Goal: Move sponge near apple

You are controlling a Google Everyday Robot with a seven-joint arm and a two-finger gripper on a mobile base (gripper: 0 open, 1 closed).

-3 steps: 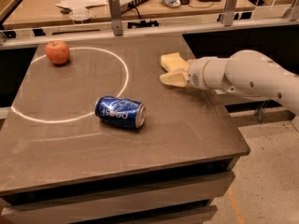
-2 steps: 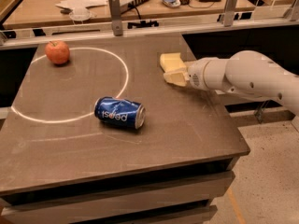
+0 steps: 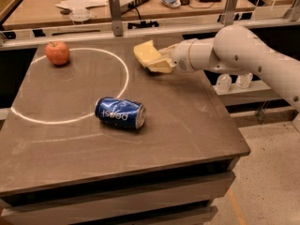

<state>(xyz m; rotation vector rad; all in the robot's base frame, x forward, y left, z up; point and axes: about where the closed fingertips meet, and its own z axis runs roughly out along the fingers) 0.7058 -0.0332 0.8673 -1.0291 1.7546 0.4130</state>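
Note:
The pale yellow sponge (image 3: 145, 52) is at the back middle of the table, tilted and a little above the tabletop. My gripper (image 3: 158, 63) comes in from the right on a white arm and is shut on the sponge's right side. The red-orange apple (image 3: 57, 53) sits at the back left of the table, just inside a white circle line (image 3: 123, 86). The sponge is well to the right of the apple, outside the circle's right edge.
A blue Pepsi can (image 3: 120, 112) lies on its side near the table's middle, on the circle's lower right. A metal rail with posts (image 3: 115, 16) runs behind the dark table (image 3: 187, 125). A cluttered desk stands beyond it.
My gripper has moved left with the sponge in it, bringing it toward the circle and the apple. The apple and the can have not moved.

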